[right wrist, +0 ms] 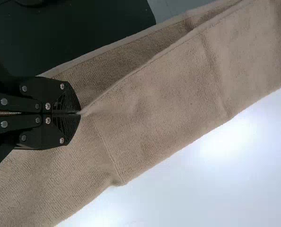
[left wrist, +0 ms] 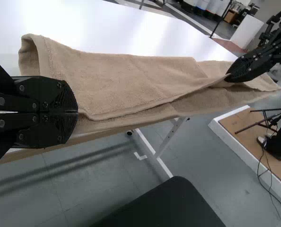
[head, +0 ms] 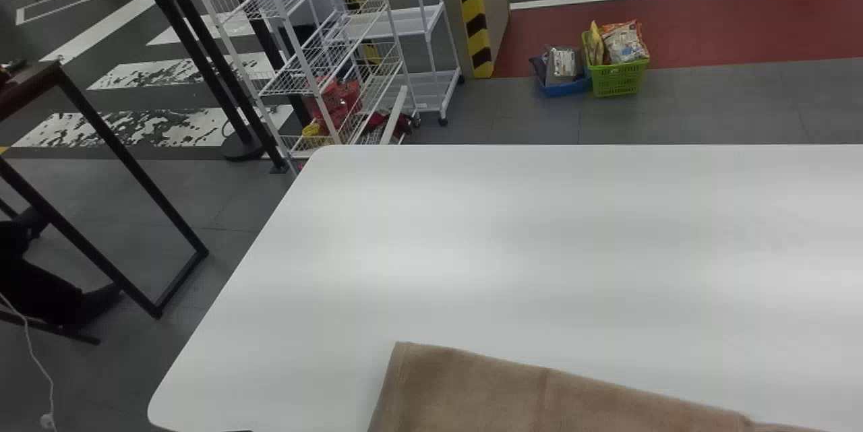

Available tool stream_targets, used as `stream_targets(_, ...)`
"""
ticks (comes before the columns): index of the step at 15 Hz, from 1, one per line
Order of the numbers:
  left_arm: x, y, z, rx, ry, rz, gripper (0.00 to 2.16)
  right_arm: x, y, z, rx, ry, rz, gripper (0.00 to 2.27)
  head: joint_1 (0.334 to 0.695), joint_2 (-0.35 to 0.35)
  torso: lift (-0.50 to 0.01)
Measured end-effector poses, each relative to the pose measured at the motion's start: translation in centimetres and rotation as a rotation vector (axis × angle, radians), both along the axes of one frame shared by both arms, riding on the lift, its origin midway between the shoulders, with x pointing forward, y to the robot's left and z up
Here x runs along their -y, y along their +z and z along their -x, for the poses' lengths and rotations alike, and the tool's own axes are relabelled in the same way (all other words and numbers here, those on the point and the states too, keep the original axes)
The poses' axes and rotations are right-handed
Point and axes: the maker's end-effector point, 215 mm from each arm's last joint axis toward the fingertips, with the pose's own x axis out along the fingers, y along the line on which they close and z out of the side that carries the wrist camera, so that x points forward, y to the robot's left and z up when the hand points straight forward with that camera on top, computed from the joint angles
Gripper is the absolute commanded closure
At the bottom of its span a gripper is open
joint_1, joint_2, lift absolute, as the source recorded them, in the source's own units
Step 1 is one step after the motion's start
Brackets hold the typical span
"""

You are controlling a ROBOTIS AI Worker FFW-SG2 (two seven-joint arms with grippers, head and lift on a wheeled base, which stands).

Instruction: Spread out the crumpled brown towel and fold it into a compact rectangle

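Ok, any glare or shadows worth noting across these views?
Head view: soft bright patches on the white table, none on the towel; left wrist view: pale streaks on the tabletop, long dark shadow bands across the floor; right wrist view: white glare spots beside the towel.

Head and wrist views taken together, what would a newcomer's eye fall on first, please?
Probably the long brown towel, lying in layers along the near edge of the white table. Next would come the black grippers, both closed on the towel's top layer: the left gripper nearer one end, the right gripper farther along.
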Motion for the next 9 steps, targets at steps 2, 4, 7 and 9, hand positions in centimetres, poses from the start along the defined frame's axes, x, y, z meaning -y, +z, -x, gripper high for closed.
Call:
stream_targets(2,-0.1,0.0,-0.3,0.002,0.001,-0.003,1.20,0.3,0.0,0.0,0.003,0.007,0.009,1.62,0.695,0.350,-0.127)
stream_targets(4,-0.3,0.2,-0.5,0.009,0.006,-0.003,1.20,0.7,0.3,0.1,0.008,0.005,0.009,1.62,0.695,0.350,-0.127)
stream_targets(7,-0.5,0.7,-0.7,0.022,0.011,-0.001,1.20,0.7,0.4,0.4,0.008,0.007,0.007,1.62,0.695,0.350,-0.127)
stream_targets(9,-0.5,1.1,-0.7,0.036,0.012,0.000,1.20,0.4,0.4,0.7,0.009,0.015,0.009,1.62,0.695,0.350,-0.127)
